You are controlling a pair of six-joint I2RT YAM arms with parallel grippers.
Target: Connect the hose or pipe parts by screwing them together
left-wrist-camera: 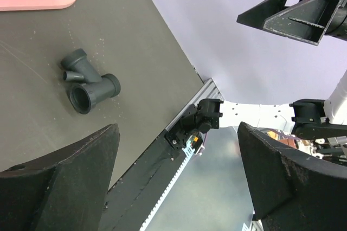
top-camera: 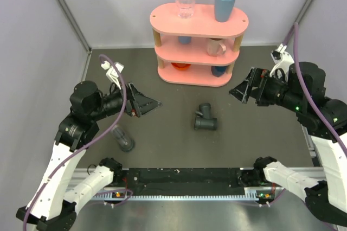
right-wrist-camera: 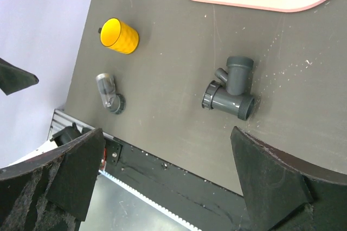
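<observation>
Nearest my bases, on the left: the smoky tube [top-camera: 123, 139] lies on its side on the dark table [top-camera: 173, 152]. Just beyond it is my left claw [top-camera: 145, 102], jaws spread wide, holding nothing. Mid-table: the grey T-fitting [top-camera: 206, 118] lies flat, well apart from the tube. My right claw [top-camera: 244, 84], beyond it to the right, also gapes empty. Farthest: pink shelf [top-camera: 198, 22].

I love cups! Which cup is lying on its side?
None: the small yellow cup stands upright on the dark table. The clear drinking glass and the tall blue cup stand upright atop the pink shelf.
</observation>
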